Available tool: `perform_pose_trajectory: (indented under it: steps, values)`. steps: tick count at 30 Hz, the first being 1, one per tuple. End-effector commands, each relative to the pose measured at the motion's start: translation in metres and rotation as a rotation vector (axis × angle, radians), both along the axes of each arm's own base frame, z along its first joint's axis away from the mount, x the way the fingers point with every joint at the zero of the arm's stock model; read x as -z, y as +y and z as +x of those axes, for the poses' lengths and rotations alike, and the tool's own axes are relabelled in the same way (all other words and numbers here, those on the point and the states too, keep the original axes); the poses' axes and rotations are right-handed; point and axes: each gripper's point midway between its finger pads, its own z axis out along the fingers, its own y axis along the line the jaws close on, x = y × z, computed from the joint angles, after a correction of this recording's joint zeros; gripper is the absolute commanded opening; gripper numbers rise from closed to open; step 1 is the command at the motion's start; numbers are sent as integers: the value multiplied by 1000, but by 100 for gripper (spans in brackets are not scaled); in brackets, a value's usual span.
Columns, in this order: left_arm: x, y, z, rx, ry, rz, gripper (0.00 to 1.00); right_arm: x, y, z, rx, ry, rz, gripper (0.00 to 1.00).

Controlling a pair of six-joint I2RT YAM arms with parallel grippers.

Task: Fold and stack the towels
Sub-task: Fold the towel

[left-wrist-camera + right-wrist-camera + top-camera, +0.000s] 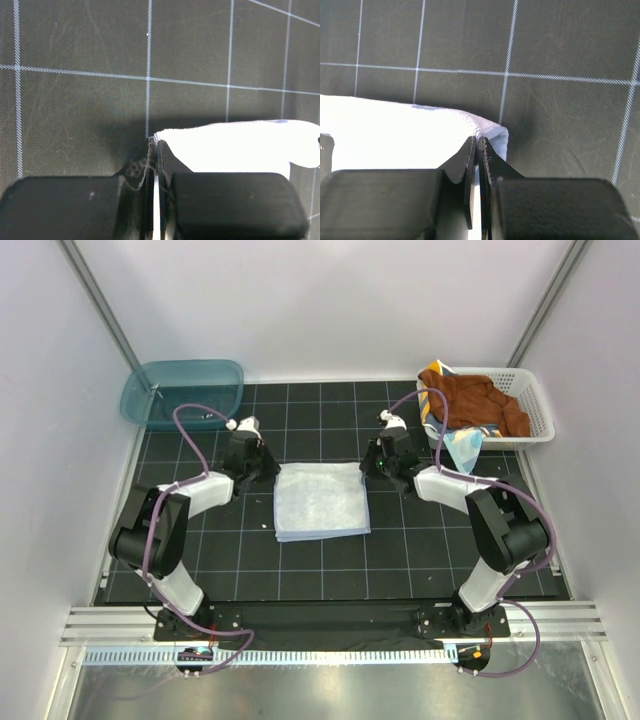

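Observation:
A pale blue/white towel [320,500] lies folded flat in the middle of the black grid mat. My left gripper [266,472] is at its far left corner, jaws pressed together on the towel's corner [235,147]; in the left wrist view the gripper [154,142] pinches the tip. My right gripper [374,468] is at the far right corner, its jaws [479,142] shut on the towel's folded edge [385,135]. A rust-brown towel [480,400] lies in the basket with a navy and yellow one [436,371] and a teal spotted one [463,446] hanging over its side.
The white lattice basket [535,405] stands at the back right, close behind my right arm. A teal plastic tub [182,392] stands at the back left. Grey walls close in both sides and the back.

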Motion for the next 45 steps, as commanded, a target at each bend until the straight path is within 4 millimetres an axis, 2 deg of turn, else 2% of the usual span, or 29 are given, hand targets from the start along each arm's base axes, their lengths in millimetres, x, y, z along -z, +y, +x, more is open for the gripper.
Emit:
perform_pose_trajectory:
  steps: [1, 4, 5, 6, 7, 8, 9, 11, 12, 14, 15, 17, 19, 23, 24, 32, 38, 45]
  values:
    - [-30, -5, 7, 12, -90, -45, 0, -32, -1, 8, 28, -100, 32, 2]
    - [-33, -8, 13, 14, -88, -48, 1, -33, -1, 13, 26, -99, 16, 3]
    - [-22, -7, 13, 12, -55, -37, 4, -39, 3, 18, 19, -109, 16, 3]
    - [-21, -8, 15, 10, -50, -34, 8, -37, 3, 22, 15, -106, 10, 4]
    - [-24, -9, 20, 10, -53, -36, 14, -36, 6, 24, 11, -102, 6, 8]
    - [-16, -8, 21, 2, -37, -25, 27, -32, 6, 30, 14, -90, -5, 13]
    - [-14, -6, 22, -7, -30, -19, 33, -30, 5, 33, 20, -84, -15, 25]
    - [-15, -6, 28, -10, -35, -1, 44, -24, 4, 39, 27, -72, -30, 36]
    - [-11, -5, 29, -11, -21, 11, 46, -23, 4, 41, 30, -71, -33, 42]
    - [-15, 0, 36, -38, -33, 36, 49, -19, 4, 46, 32, -63, -40, 45]
    - [-8, 1, 36, -42, -12, 51, 49, -18, 5, 47, 29, -61, -44, 45]
    - [-11, 0, 43, -37, -16, 60, 49, -13, 3, 52, 35, -49, -59, 45]
    - [0, 4, 42, -47, 23, 92, 49, -11, 1, 54, 43, -43, -65, 45]
    - [4, 4, 49, -45, 39, 113, 47, -5, -2, 59, 59, -24, -81, 45]
    - [7, 5, 47, -42, 60, 123, 47, 1, -3, 59, 61, -7, -91, 45]
    - [35, 4, 42, -24, 159, 158, 43, 16, -3, 61, 57, 30, -95, 45]
    - [43, 7, 42, -34, 189, 178, 41, 29, -5, 61, 51, 60, -94, 45]
    - [47, 10, 38, -38, 210, 192, 36, 30, -4, 63, 49, 65, -80, 40]
